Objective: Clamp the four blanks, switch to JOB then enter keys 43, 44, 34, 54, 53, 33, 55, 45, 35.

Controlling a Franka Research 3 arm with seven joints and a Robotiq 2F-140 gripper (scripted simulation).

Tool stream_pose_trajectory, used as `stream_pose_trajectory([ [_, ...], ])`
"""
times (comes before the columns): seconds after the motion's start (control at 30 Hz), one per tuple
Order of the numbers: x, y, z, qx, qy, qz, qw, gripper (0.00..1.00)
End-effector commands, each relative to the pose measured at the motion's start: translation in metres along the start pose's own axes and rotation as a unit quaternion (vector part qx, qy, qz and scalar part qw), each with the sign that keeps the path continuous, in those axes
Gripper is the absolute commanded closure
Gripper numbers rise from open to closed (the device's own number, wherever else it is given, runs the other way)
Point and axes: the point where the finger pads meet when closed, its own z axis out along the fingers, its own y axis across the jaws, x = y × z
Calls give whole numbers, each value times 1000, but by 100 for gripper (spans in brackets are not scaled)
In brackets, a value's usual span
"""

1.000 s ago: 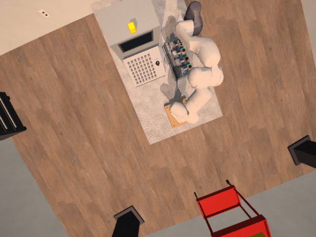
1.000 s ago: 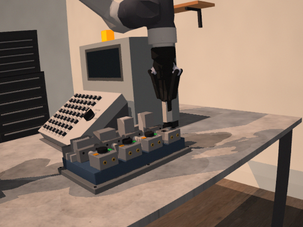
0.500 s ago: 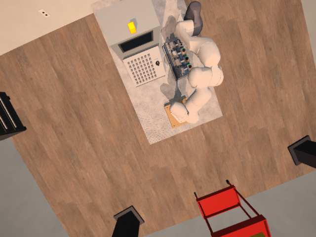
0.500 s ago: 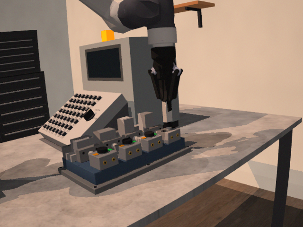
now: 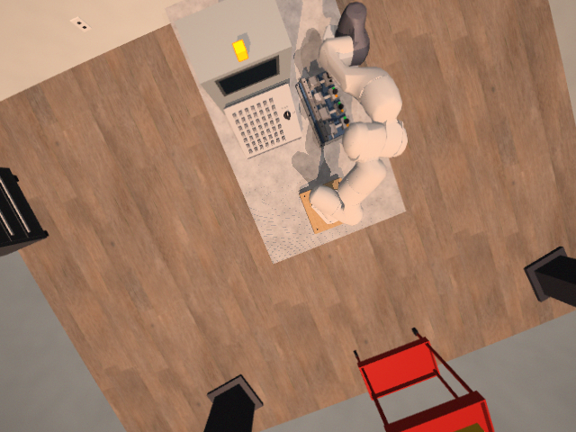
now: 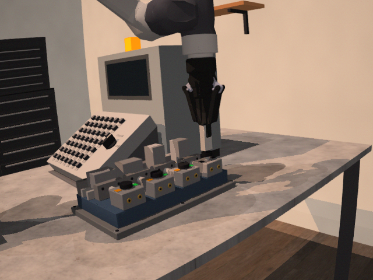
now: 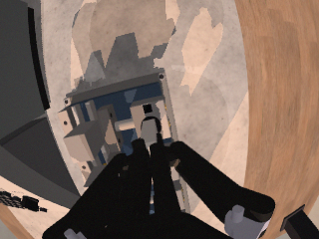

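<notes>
Gripper (image 6: 210,150) (image 7: 151,129): fingers fully narrowed, side by side, nothing gripped between them; pointing down at the far-end valve block (image 6: 210,167) (image 7: 156,109), tips at its black knob (image 6: 214,153) (image 7: 158,121); exact contact cannot be told; in the top view the tips are hidden under the arm (image 5: 374,93).
Vise fixture (image 5: 321,139) (image 6: 99,215) (image 7: 120,86): beside the key panel (image 5: 297,128) (image 6: 132,120); pale upright blocks (image 6: 179,149) (image 6: 155,154) stand over its row of stations; cannot tell blanks from jaws with certainty; amber and green lenses lit at the three nearer valve blocks (image 6: 127,197) (image 6: 160,186) (image 6: 186,176).
Cabinet lamp (image 5: 239,49) (image 6: 132,44): lit amber.

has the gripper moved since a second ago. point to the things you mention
No, not visibly: in the exterior view the gripper (image 6: 208,132) (image 7: 151,129) stands over the same end block (image 6: 207,167) of the vise base, beside the cabinet (image 6: 186,100) as before.
</notes>
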Motion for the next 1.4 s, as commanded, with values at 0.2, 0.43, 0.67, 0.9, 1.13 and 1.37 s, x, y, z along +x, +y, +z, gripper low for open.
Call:
stream_pose_trajectory([
  [0.2, 0, 0, 5, -1, 0, 2, 1000, 100],
  [0.43, 0, 0, 10, -1, 0, 2, 1000, 100],
  [0.67, 0, 0, 13, -1, 0, 2, 1000, 100],
  [0.9, 0, 0, 16, -1, 0, 2, 1000, 100],
  [1.13, 0, 0, 16, -1, 0, 2, 1000, 100],
  [1.37, 0, 0, 16, -1, 0, 2, 1000, 100],
])
